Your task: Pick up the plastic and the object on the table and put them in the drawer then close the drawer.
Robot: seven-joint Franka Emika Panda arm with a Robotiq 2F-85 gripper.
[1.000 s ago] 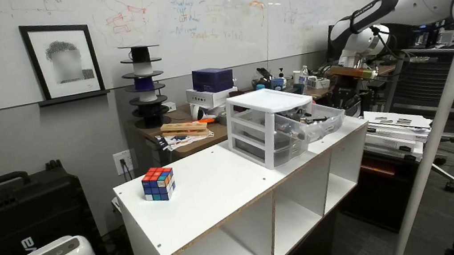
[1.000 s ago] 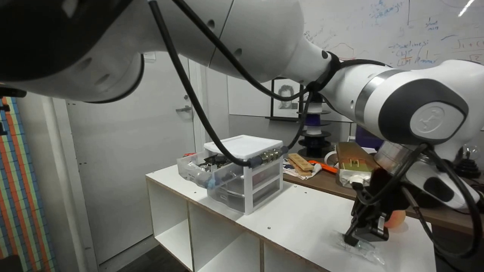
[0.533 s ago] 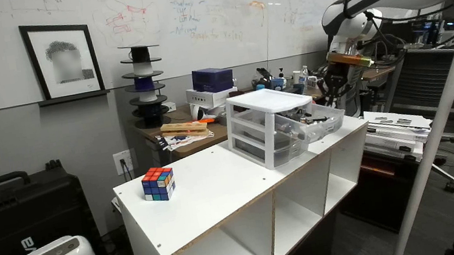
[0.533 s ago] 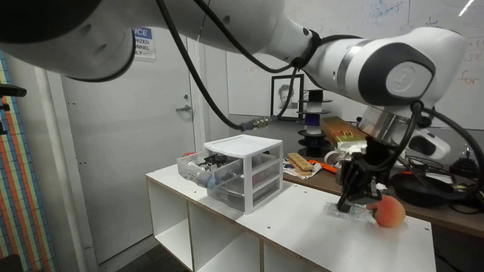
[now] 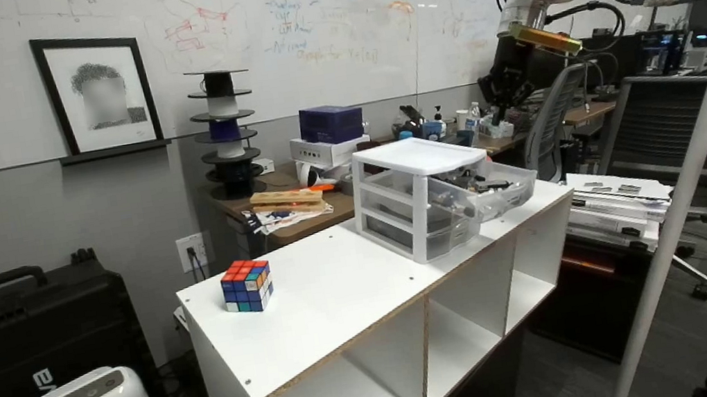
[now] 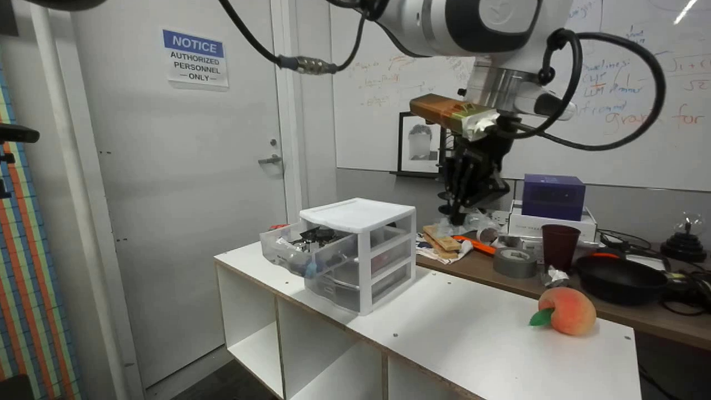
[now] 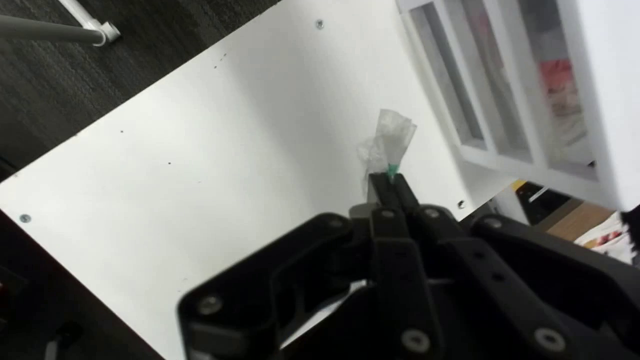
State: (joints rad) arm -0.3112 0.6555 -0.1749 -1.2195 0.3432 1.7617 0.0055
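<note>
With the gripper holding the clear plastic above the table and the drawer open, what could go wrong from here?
The clear plastic looks thin and juts past the gripper, so it might snag on the open drawer going in.
The drawer already holds dark items, so the plastic may stick up and stop it closing.
The rounded peach lies near an edge of the table, so a bump might roll it off.
</note>
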